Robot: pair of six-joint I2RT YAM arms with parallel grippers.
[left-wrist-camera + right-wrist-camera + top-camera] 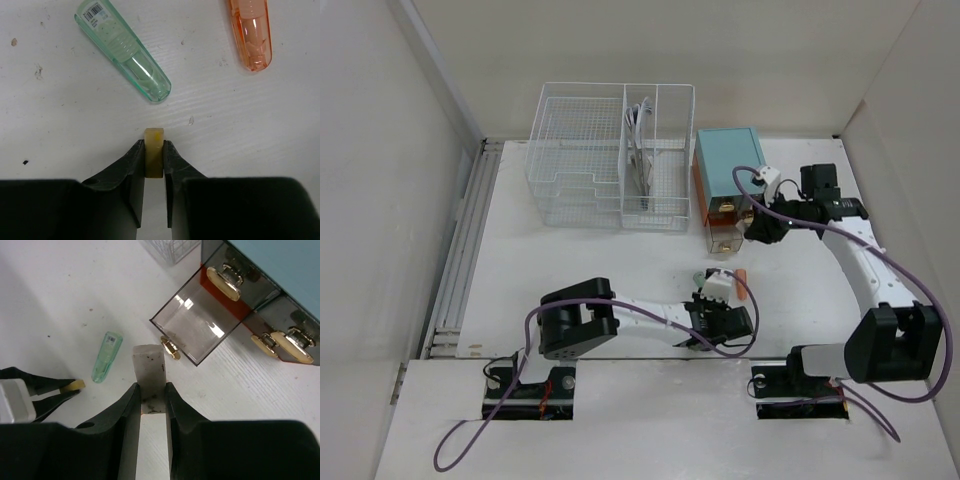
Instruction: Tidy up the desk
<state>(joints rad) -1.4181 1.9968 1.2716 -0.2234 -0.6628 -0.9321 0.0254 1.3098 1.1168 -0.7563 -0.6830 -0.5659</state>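
Observation:
The white desk (570, 270) carries all the objects. My left gripper (154, 146) is shut on a small yellowish eraser block (154, 155) low over the desk; in the top view it is at centre front (720, 297). Ahead of it lie a green translucent case (125, 50) and an orange translucent case (250, 32). My right gripper (150, 387) is shut on a white, smudged eraser (148, 367) and hovers in front of the teal drawer box (728, 160), close to its pulled-out smoky drawer (195, 327). It also shows in the top view (758, 232).
A white wire-mesh basket organizer (610, 155) with a cable in one compartment stands at the back, left of the teal box. Three shut drawers with gold handles (222, 284) show around the open one. Walls enclose the desk on the left, back and right.

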